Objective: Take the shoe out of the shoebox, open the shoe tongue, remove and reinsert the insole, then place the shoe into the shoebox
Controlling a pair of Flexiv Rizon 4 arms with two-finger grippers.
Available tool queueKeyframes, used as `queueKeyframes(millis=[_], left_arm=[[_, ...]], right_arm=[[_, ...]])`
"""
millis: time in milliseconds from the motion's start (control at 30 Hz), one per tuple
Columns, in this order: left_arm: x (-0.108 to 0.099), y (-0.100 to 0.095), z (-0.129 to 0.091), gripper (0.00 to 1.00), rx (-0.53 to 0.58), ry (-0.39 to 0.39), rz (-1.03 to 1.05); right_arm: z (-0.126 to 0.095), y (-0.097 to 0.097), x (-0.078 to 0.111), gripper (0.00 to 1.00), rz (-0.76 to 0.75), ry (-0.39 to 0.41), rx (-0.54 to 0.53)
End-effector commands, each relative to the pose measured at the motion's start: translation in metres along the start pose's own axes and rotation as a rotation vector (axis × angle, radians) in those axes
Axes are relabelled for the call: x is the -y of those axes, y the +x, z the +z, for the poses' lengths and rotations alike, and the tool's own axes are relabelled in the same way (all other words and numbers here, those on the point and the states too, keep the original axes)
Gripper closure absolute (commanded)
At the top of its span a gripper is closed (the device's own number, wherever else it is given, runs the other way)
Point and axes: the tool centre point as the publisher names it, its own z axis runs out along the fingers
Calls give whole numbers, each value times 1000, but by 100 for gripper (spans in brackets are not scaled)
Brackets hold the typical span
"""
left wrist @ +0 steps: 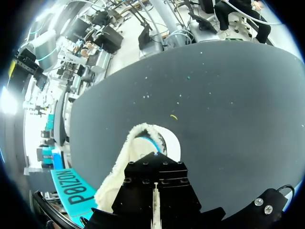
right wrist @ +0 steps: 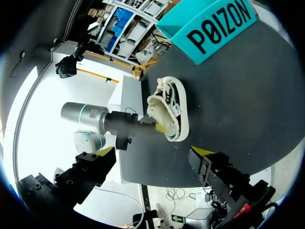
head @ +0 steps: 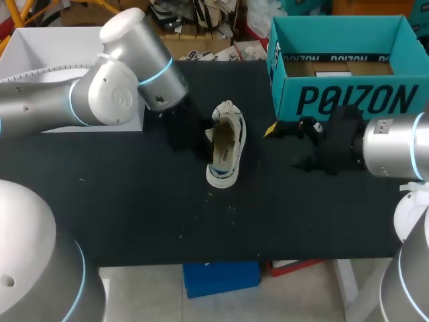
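A low shoe with a white sole, a black-and-white upper and a cream fleecy lining (head: 226, 144) is standing outside the box, near the middle of the black table (head: 134, 208). It is upright on its sole, with the opening facing up. The left gripper (right wrist: 158, 128) is being pressed against the shoe at its lined collar. Whether it is clamped on the shoe or only touching it cannot be told, since its own wrist view is being blocked by the black gripper body. The right gripper (right wrist: 153, 152) is being held spread wide, with nothing between its yellow tips (right wrist: 200, 151). It is near the shoe, on the side towards the teal cardboard shoebox (head: 342, 100). That shoebox is standing open and upright at the table's far right corner, apart from the shoe. A white box (head: 40, 47) is sitting at the far left, partly under the left arm.
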Motion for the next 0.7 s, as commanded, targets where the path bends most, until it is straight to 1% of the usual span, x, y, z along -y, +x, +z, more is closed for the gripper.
queueKeyframes(millis=[33, 333, 700], left_arm=[[-6, -7, 10, 100, -26, 15, 8], [-7, -14, 29, 100, -111, 63, 48], [-13, -11, 52, 100, -169, 72, 50]], right_arm=[[0, 0, 0, 0, 0, 0, 0], [0, 0, 0, 0, 0, 0, 0], [0, 0, 0, 0, 0, 0, 0]])
